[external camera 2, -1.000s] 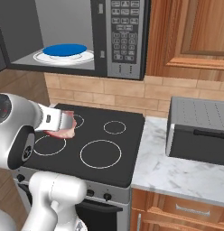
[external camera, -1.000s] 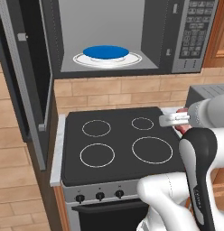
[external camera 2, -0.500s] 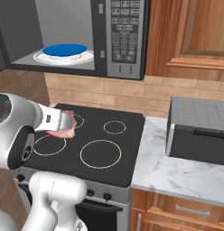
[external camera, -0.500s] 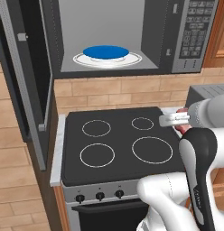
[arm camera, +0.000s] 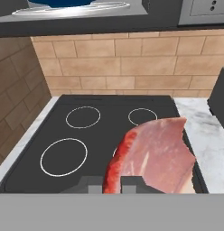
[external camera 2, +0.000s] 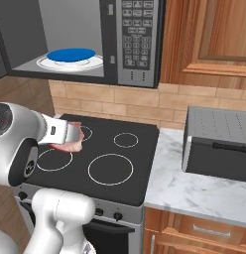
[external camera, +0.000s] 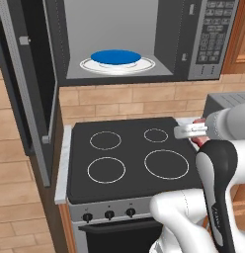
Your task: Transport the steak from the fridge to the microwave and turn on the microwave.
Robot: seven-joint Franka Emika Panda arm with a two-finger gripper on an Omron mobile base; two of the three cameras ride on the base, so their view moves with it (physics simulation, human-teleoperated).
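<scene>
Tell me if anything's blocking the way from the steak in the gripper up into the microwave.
Nothing visible blocks it. The gripper holds the steak above the stove, the microwave door hangs open, and the blue plate inside is bare.

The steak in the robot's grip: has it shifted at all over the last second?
No. In the right base view the steak hangs by the same back-left stove ring as before, clamped in the end effector.

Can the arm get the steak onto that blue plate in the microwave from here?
Probably yes: the microwave door is open, the blue plate is bare, and the fingers hold the steak above the stove.
</scene>
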